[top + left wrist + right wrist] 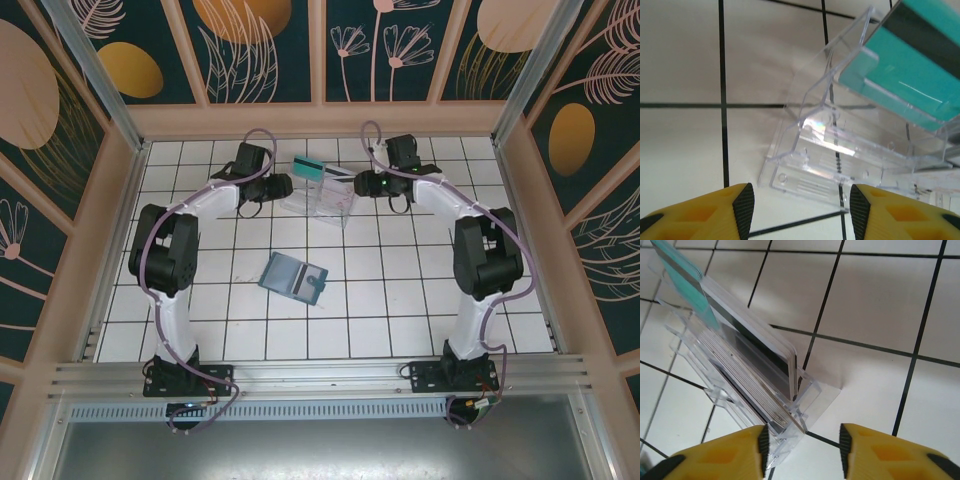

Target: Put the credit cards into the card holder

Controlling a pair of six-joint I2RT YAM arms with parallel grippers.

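Left end effector (801,201) and right end effector (804,441), released, flank the clear tray (320,203).

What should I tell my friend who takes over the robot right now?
Left claw: open, empty, facing the tray.
Right claw: open, empty, at the tray's corner.
Cards: standing in the tray, a teal one among them.
Holder: lying open on the table, apart from the tray.
Done: nothing yet; no card seen in the holder.
Left: pull the cards out and slide them into the holder.
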